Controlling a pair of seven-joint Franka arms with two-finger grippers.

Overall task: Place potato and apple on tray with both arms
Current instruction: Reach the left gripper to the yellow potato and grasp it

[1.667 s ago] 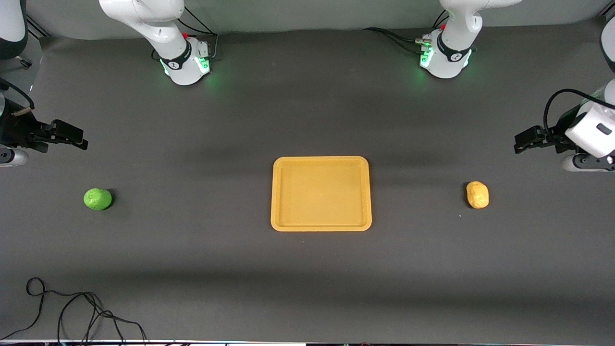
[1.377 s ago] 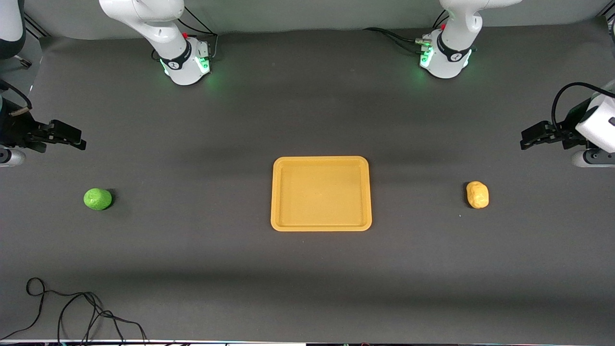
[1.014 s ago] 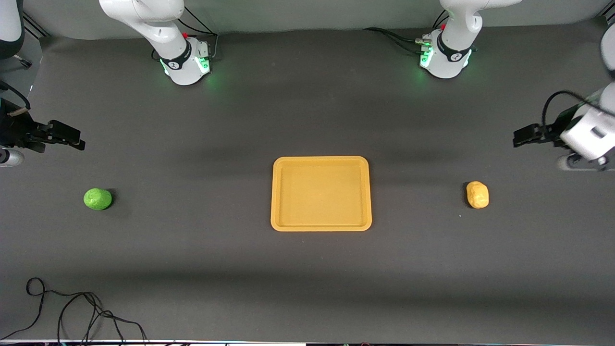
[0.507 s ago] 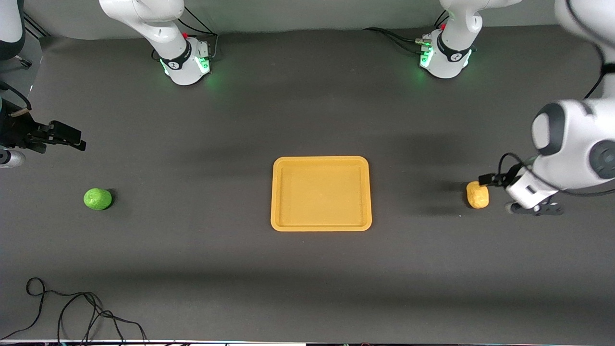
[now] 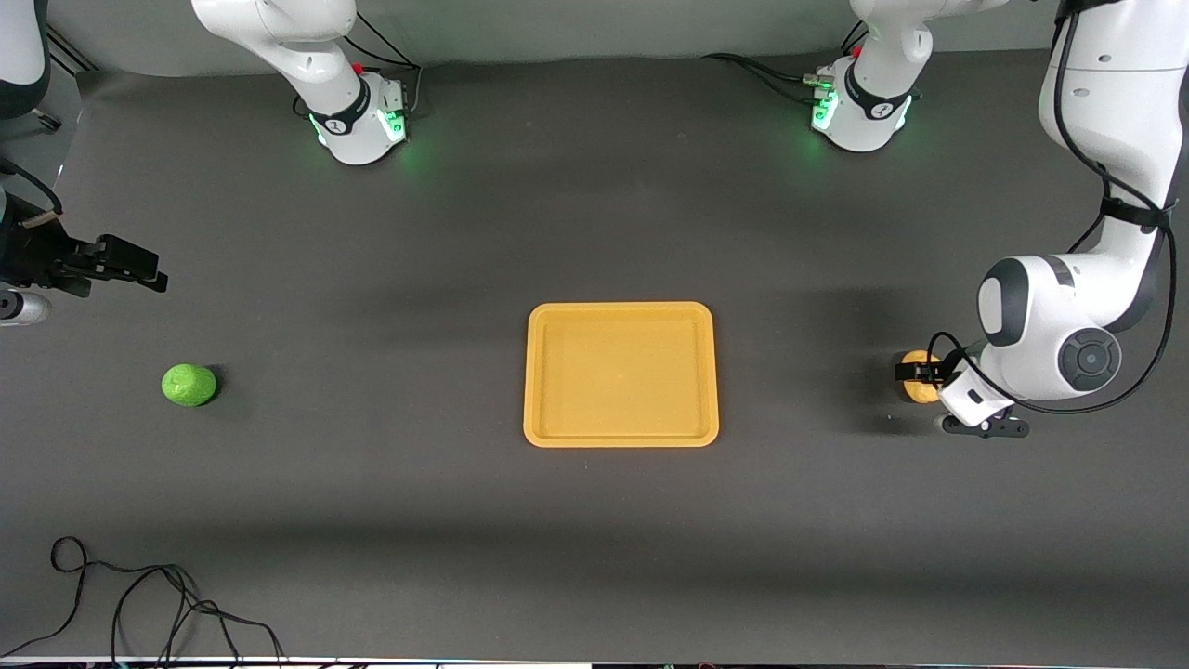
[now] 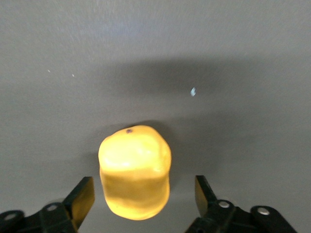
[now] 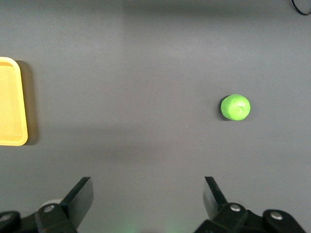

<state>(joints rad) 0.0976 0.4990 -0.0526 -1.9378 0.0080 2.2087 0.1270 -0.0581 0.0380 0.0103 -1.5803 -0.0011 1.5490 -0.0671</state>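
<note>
Tray (image 5: 621,373), one of it, lies flat and bare at the tabletop (image 5: 594,520) centre. We see one apple (image 5: 189,385) toward the right arm's end and one potato (image 5: 915,376) toward the left arm's end, its long axis running between the spread fingers (image 6: 81,200) of the left end effector (image 5: 915,373). Right end effector (image 5: 139,269) waits released above the right arm's end.
</note>
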